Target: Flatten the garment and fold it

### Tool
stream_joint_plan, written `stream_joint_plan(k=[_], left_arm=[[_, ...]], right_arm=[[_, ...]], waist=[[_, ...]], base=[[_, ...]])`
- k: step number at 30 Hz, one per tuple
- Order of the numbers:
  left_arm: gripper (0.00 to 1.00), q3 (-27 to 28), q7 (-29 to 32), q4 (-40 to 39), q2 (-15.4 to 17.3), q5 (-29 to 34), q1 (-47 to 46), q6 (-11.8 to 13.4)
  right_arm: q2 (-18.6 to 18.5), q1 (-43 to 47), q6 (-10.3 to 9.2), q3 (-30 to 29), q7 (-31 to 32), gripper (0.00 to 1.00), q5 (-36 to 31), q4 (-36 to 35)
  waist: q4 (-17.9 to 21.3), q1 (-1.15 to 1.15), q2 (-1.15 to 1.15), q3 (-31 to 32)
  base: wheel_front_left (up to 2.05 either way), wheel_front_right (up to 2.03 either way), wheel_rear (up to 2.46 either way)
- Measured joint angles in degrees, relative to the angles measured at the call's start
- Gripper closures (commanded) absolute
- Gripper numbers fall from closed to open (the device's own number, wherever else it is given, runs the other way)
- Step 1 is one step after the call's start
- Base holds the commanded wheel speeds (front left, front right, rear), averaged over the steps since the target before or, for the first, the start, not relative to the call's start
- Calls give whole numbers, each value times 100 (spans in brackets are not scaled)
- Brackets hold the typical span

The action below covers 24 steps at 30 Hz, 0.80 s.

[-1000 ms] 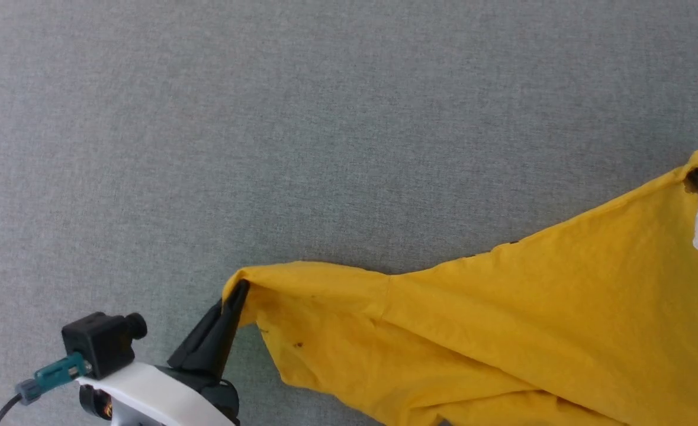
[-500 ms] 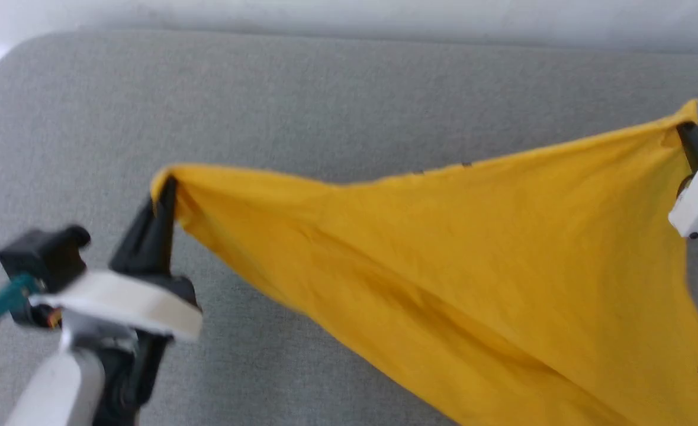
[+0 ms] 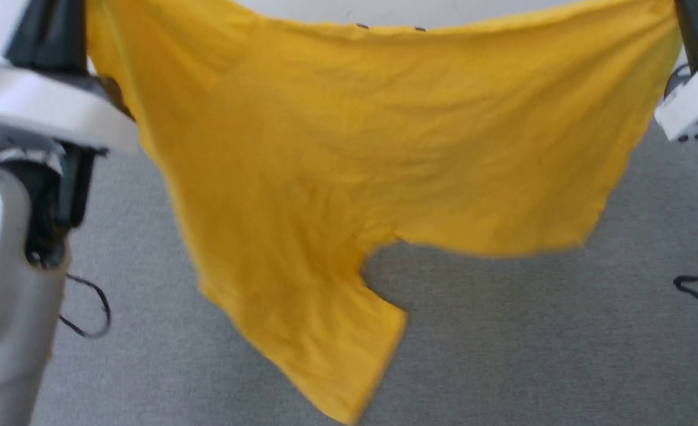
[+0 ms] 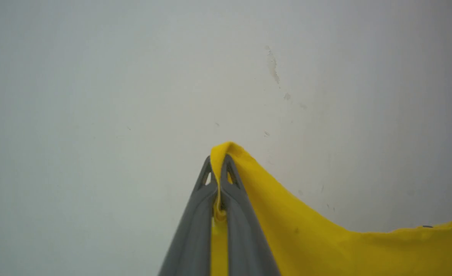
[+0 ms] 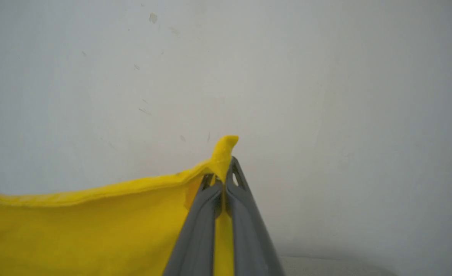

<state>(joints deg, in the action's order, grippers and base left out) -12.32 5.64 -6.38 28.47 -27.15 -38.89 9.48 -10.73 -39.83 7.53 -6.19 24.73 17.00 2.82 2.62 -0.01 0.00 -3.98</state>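
Observation:
The yellow garment (image 3: 349, 136) hangs spread in the air between my two grippers, plain side towards the head camera, with one short sleeve (image 3: 337, 343) dangling lowest. Its top edge runs nearly level. My left gripper (image 4: 220, 161) is shut on the top left corner of the cloth (image 4: 325, 245); its dark fingers (image 3: 52, 29) show at the head view's upper left. My right gripper (image 5: 226, 165) is shut on the opposite top corner of the cloth (image 5: 76, 230), its fingers (image 3: 695, 29) at the upper right.
A grey fabric surface (image 3: 532, 331) lies below the hanging cloth. A pale wall (image 4: 95, 96) stands behind it. My left forearm (image 3: 5, 266) fills the left edge, with a loose cable (image 3: 88, 307); another cable (image 3: 692, 287) hangs at the right.
Both grippers have lifted the garment off the grey surface and drawn it out wide. It now hangs free, with a sleeve dangling. The head camera has tilted upward.

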Motion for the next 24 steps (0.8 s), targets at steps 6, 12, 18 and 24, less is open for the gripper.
stream_joint_plan(k=[6, 12, 18, 24], left_arm=[[100, -137, 354, 219, 148, 138, -1119, -249], [100, -258, 1037, 315, 155, -25, -1981, -442], [100, -401, 1524, 738, 213, -24, -2660, -549], [100, -584, 1608, 1287, 235, 311, -3708, -666]], right_arm=[[18, -627, 0, 159, 223, 100, 207, -25], [70, -1029, 0, 286, 705, 100, 281, -199], [165, -1525, 0, 261, 1047, 100, 213, -2], [343, -2368, 0, 182, 949, 100, -158, 603]], waist=[[259, 0, 0, 289], [466, 0, 0, 285], [561, 1, 0, -63], [666, 2, 0, -686]], base=[[0, 0, 0], [0, 0, 0], [0, 0, 0], [0, 0, 0]])
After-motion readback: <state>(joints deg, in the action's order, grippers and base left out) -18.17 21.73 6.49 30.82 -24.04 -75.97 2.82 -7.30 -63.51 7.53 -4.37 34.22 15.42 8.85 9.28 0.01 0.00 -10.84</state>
